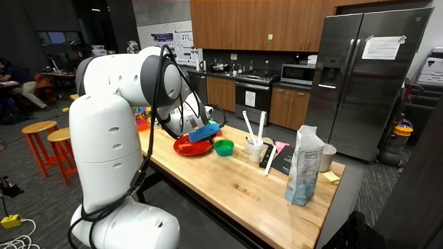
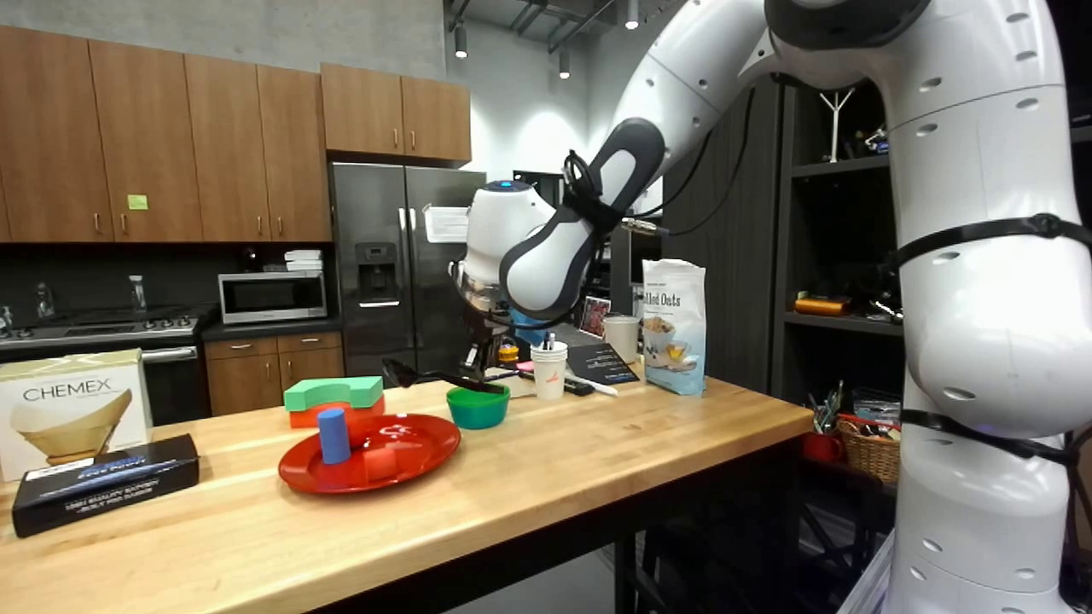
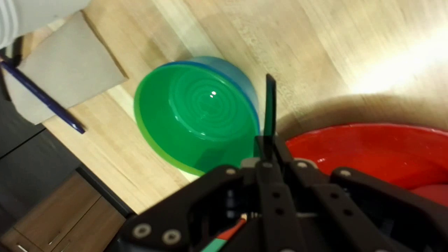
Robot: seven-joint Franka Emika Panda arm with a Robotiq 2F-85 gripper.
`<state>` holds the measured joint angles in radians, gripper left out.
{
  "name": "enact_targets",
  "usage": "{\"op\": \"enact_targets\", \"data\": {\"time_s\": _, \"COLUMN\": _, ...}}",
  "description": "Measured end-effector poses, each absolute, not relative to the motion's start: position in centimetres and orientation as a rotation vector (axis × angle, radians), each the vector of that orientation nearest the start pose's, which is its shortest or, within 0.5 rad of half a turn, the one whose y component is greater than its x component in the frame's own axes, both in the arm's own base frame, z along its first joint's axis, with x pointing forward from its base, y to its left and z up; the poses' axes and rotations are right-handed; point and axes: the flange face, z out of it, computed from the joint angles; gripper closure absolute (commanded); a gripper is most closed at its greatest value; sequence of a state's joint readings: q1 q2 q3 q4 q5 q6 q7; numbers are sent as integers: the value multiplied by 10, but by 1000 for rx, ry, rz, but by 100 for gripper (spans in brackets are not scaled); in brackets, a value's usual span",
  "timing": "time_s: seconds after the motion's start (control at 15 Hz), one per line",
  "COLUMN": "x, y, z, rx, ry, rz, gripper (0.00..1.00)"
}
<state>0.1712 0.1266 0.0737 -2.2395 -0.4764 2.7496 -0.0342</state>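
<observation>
I am gripping a thin black utensil (image 2: 403, 373) between the nearly closed jaws of my end effector (image 3: 268, 140), near a green bowl (image 3: 196, 115).

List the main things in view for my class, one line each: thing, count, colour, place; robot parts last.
table: 1, light wood, mid-scene
red plate: 1, red, on the table
blue cylinder: 1, blue, upright on the plate
red block: at least 1, red, on the plate
green block: 1, green, near the plate
green bowl: 1, green, beside the plate
paper cups: one stack, white, on table
oats bag: 1, white and blue, at table's end
Chemex box: 1, mostly white, on table
black box: 1, black, beside Chemex box
refrigerator: 1, grey, beyond the table
utensil: 1, black, in the gripper
robot arm: 1, white and grey, beside table
gripper: 1, black, over the table
</observation>
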Motion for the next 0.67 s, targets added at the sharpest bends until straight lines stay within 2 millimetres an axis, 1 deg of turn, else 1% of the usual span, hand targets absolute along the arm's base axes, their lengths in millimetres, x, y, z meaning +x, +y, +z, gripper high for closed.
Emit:
{"op": "enact_targets", "data": {"time_s": 0.2, "x": 545, "y": 169, "z": 349, "rx": -2990, "ry": -885, "rz": -682, "gripper": 99}}
{"op": "enact_targets", "data": {"time_s": 0.33, "x": 542, "y": 186, "z": 345, "rx": -2909, "ry": -763, "rz": -678, "gripper": 99}}
{"op": "enact_targets", "data": {"time_s": 0.53, "x": 541, "y": 212, "z": 341, "rx": -2782, "ry": -626, "rz": -653, "gripper": 99}}
{"op": "enact_targets", "data": {"time_s": 0.67, "x": 543, "y": 218, "z": 341, "rx": -2720, "ry": -565, "rz": -640, "gripper": 99}}
